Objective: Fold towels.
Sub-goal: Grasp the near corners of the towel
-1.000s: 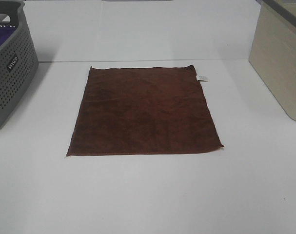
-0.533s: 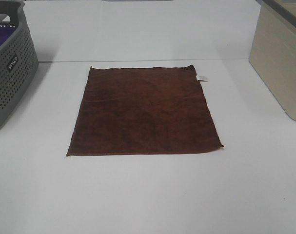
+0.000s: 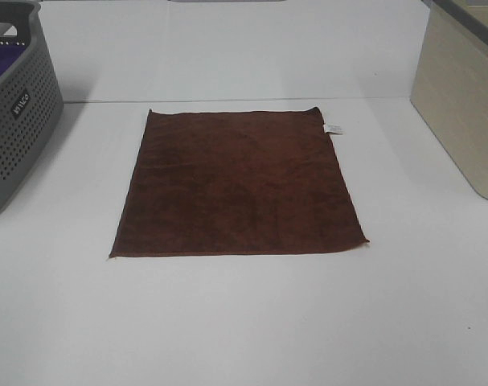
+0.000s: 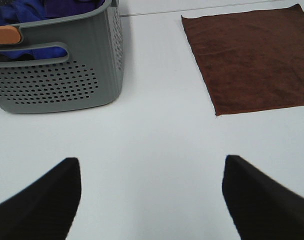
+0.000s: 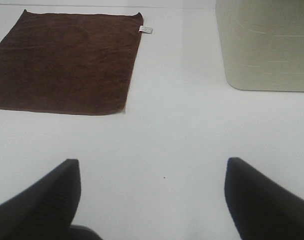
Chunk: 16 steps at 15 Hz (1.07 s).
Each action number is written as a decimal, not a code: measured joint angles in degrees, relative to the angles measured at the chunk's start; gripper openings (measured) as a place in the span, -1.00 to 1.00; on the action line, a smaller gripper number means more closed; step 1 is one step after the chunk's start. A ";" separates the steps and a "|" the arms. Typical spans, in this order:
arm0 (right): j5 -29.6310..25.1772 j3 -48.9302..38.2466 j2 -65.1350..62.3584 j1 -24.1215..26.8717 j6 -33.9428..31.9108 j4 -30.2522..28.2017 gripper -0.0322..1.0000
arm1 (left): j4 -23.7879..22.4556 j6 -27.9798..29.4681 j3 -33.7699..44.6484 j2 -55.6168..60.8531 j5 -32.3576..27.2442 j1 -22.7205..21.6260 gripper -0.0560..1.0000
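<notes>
A brown towel [image 3: 237, 183] lies flat and unfolded in the middle of the white table [image 3: 244, 322], with a small white label [image 3: 333, 128] at its far right corner. It also shows in the left wrist view [image 4: 252, 57] and in the right wrist view [image 5: 64, 60]. My left gripper [image 4: 150, 197] is open and empty over bare table, well short of the towel's near left corner. My right gripper [image 5: 152, 197] is open and empty over bare table, short of the towel's near right corner. Neither gripper shows in the exterior high view.
A grey perforated laundry basket [image 3: 14, 112] stands at the far left; the left wrist view shows blue and purple cloth inside the basket [image 4: 56, 65]. A beige bin [image 3: 461, 96] stands at the far right and shows in the right wrist view [image 5: 264, 45].
</notes>
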State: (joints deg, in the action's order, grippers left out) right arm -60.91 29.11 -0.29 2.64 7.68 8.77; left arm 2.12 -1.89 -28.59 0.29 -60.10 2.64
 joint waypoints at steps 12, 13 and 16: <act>0.00 0.00 0.00 0.00 0.00 0.00 0.54 | 0.00 0.00 0.00 0.00 0.00 0.00 0.48; 0.00 0.00 0.00 0.00 0.00 0.00 0.54 | 0.00 0.00 0.00 0.00 0.00 0.00 0.48; 0.00 0.00 0.00 0.00 0.00 0.00 0.54 | 0.00 0.00 0.00 0.00 0.00 0.00 0.48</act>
State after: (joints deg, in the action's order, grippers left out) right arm -60.91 29.11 -0.29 2.64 7.68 8.77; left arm 2.12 -1.89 -28.59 0.29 -60.10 2.64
